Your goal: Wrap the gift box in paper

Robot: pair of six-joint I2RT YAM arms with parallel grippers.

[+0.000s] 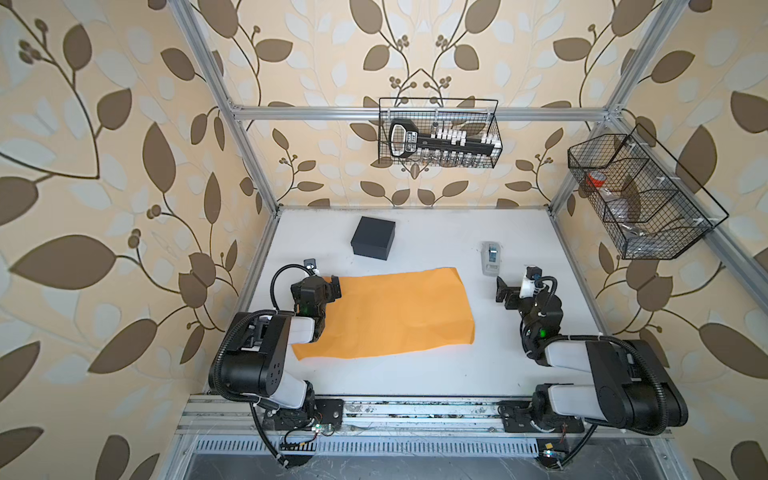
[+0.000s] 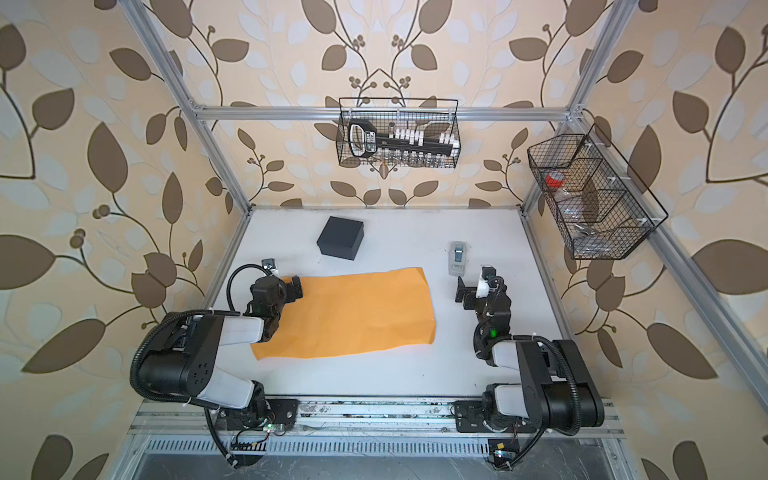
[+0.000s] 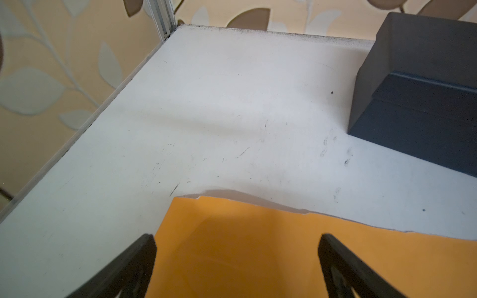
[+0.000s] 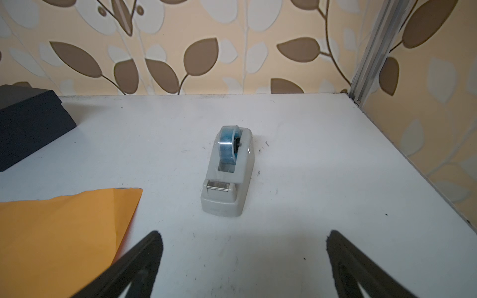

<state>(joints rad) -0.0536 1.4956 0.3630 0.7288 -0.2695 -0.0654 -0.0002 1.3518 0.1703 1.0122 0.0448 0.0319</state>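
Observation:
The gift box [image 1: 372, 237] [image 2: 340, 237], a small matte black lidded cube, stands on the white table behind the paper; the wrist views show it too [image 3: 418, 90] [image 4: 28, 121]. The paper [image 1: 395, 316] [image 2: 357, 316], a large orange sheet, lies flat in the middle of the table. My left gripper [image 1: 334, 286] [image 2: 297, 287] hovers open over the sheet's far left corner, with only the orange paper [image 3: 258, 252] showing between its fingers [image 3: 236, 238]. To the right of the sheet, my right gripper [image 1: 500, 289] [image 2: 460, 291] [image 4: 244, 236] is open over bare table, empty, beside the paper's corner [image 4: 56, 232].
A grey tape dispenser [image 1: 491, 257] [image 2: 457, 257] [image 4: 227, 175] sits just ahead of the right gripper. A wire basket [image 1: 440, 133] hangs on the back rail and another [image 1: 640, 199] on the right rail. Aluminium frame posts border the white table [image 1: 415, 374].

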